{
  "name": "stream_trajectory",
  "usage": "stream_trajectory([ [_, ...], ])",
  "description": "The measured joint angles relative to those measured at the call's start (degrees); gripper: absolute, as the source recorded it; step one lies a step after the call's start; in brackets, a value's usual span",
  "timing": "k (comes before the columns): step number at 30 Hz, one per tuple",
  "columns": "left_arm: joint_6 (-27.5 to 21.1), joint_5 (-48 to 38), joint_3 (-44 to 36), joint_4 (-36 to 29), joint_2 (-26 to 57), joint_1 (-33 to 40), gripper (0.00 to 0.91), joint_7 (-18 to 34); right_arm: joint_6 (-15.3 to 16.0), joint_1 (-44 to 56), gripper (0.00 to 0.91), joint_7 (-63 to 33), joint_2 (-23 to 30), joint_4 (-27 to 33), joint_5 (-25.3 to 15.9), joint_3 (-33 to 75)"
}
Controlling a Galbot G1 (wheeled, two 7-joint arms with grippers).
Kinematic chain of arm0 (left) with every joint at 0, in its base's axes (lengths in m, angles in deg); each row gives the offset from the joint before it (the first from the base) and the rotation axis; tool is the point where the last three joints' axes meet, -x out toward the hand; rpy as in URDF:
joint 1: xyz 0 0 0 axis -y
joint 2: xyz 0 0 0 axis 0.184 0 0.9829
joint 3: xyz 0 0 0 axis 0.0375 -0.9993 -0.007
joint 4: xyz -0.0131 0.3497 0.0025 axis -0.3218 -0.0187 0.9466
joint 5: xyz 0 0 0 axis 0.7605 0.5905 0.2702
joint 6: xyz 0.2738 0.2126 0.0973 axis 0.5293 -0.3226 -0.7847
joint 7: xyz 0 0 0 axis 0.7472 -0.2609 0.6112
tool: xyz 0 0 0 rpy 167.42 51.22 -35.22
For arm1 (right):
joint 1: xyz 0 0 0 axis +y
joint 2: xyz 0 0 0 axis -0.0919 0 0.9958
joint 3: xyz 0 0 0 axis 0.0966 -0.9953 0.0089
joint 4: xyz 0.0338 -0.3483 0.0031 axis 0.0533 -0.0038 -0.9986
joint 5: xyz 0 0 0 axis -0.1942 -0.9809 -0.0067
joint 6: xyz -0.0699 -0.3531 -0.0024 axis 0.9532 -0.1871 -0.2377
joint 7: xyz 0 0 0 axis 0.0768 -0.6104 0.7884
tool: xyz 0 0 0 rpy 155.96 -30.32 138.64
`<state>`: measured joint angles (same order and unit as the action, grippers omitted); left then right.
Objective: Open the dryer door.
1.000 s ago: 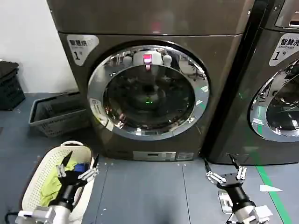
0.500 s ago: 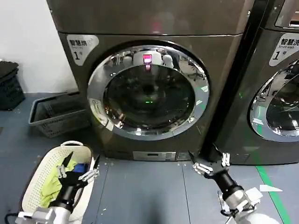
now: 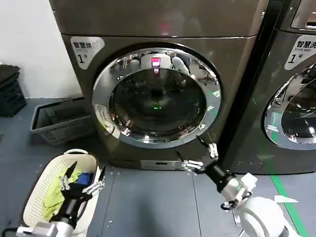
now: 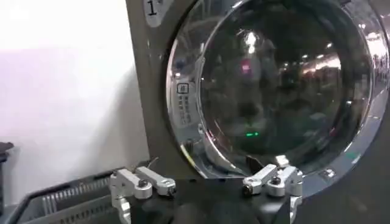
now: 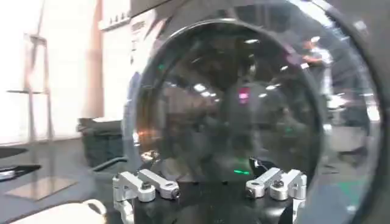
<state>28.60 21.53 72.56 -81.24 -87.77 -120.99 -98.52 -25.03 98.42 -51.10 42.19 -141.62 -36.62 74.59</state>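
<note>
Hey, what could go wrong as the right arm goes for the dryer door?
The right gripper, open, sits just below the dryer door, whose chrome ring is smooth and curved; the fingers may slip off it. No handle is clearly visible, so it may pull at the wrong spot. The left gripper hangs over the laundry basket.

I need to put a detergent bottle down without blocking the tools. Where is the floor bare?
Bare floor lies between the white laundry basket and the right tool, below the dryer door. The left side is crowded: the grey crate, the basket, and the left tool above its rim.
</note>
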Motion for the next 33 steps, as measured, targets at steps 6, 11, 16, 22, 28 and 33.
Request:
stream_trajectory([
  [6, 0.1, 0.3, 0.0, -0.1, -0.5, -0.2, 0.907, -0.1, 1.7, -9.1, 0.907, 0.1, -0.5, 2.8, 3.1, -6.8],
  [11, 0.2, 0.4, 0.0, -0.1, -0.7, -0.4, 0.907, -0.1, 1.7, -16.2, 0.907, 0.3, 0.3, 5.8, 5.1, -12.7],
  [16, 0.4, 0.4, -0.1, -0.1, -0.8, -0.4, 0.907, -0.3, 1.6, -21.9, 0.907, 0.5, 1.4, 8.3, 6.6, -17.2],
  [22, 0.4, 0.5, -0.1, -0.5, -1.0, -0.6, 0.907, -0.6, 1.7, -28.4, 0.907, 0.5, 3.7, 11.8, 8.3, -22.0],
  [28, 0.5, 0.7, 0.0, -1.0, -1.2, -0.9, 0.907, -0.8, 1.7, -33.4, 0.907, 0.5, 6.3, 15.3, 8.5, -25.5],
  [33, 0.6, 0.8, 0.0, -1.4, -1.4, -1.1, 0.907, -0.8, 1.5, -36.2, 0.907, 0.6, 8.1, 18.2, 8.4, -27.5],
])
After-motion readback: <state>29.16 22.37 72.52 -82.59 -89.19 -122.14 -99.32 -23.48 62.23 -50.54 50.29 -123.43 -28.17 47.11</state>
